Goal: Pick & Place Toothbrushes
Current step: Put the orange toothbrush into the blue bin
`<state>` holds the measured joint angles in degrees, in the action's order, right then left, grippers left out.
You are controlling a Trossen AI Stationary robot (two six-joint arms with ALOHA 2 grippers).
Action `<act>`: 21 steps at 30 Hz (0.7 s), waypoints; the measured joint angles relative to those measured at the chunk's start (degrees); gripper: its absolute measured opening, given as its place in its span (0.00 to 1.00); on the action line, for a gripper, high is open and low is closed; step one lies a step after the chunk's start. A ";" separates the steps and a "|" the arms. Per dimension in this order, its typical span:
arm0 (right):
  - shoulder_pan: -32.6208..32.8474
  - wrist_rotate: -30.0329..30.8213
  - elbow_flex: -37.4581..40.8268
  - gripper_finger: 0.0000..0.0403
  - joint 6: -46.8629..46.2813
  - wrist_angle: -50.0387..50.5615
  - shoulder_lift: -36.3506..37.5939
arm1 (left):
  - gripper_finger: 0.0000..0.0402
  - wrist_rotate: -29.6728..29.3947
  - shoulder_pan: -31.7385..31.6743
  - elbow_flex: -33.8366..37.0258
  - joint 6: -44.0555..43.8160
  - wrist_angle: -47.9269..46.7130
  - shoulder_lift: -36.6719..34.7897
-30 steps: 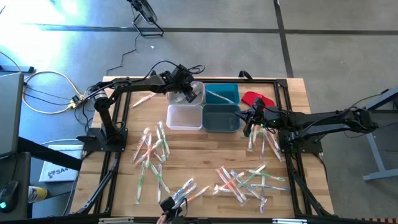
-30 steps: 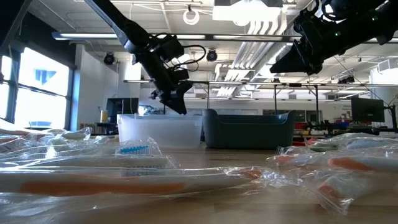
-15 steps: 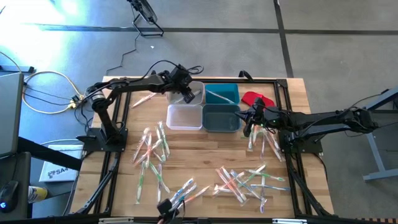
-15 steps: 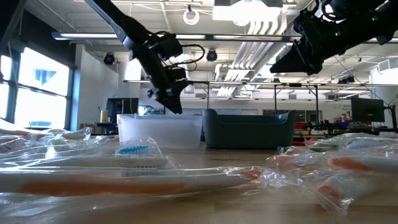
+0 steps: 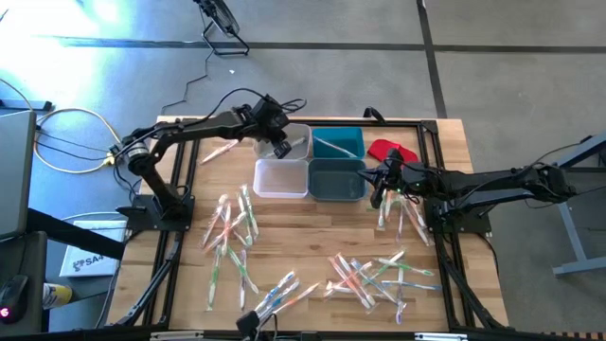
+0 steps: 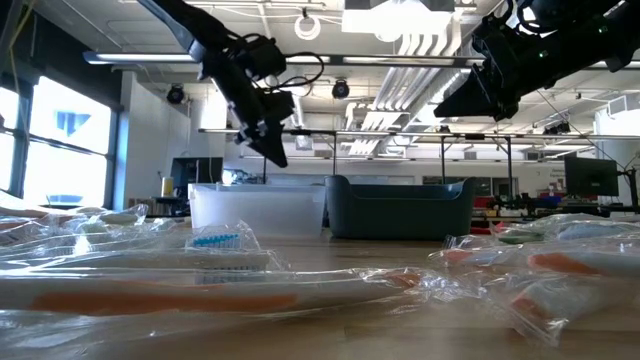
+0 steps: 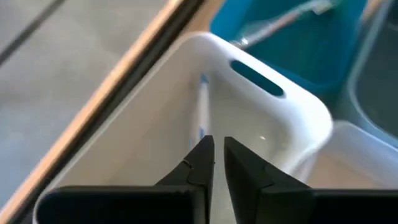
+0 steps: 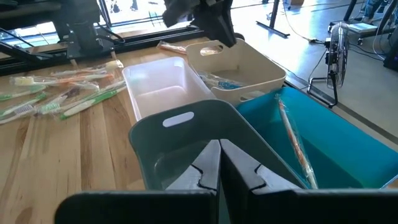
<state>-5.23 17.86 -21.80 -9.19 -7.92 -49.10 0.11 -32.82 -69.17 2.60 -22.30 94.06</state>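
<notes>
Above the cream bin (image 5: 295,140) at the back of the table (image 5: 312,242), the left claw (image 5: 281,150) hangs higher than a second ago and a little nearer the arm's base; its fingers, apart then, are now drawn to a narrow gap and hold nothing; a blue toothbrush (image 7: 202,112) lies in the bin beneath it; an orange one (image 8: 296,144) lies in the teal bin (image 5: 338,143); most of the other toothbrushes (image 5: 232,232) lie scattered on the table's front half; the right claw (image 5: 378,197) has not moved, closed and empty beside the grey bin (image 5: 337,180).
</notes>
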 joint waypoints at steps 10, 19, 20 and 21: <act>0.00 0.01 0.00 0.01 0.02 0.01 0.00 | 0.00 0.41 6.98 0.07 0.15 -8.38 -3.66; 0.00 -0.01 0.00 0.01 0.02 0.13 0.02 | 0.00 -3.03 11.54 0.07 0.08 -15.28 -7.81; 0.00 0.01 0.00 0.01 0.02 0.15 0.02 | 0.00 -3.12 11.50 0.07 -0.34 -16.52 -8.28; 0.00 -0.01 0.00 0.01 0.02 0.23 0.02 | 0.00 -3.26 11.46 0.07 -0.96 -17.60 -8.82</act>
<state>-5.23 17.85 -21.80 -9.17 -7.69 -49.08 -3.16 -21.37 -69.10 1.64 -39.90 85.23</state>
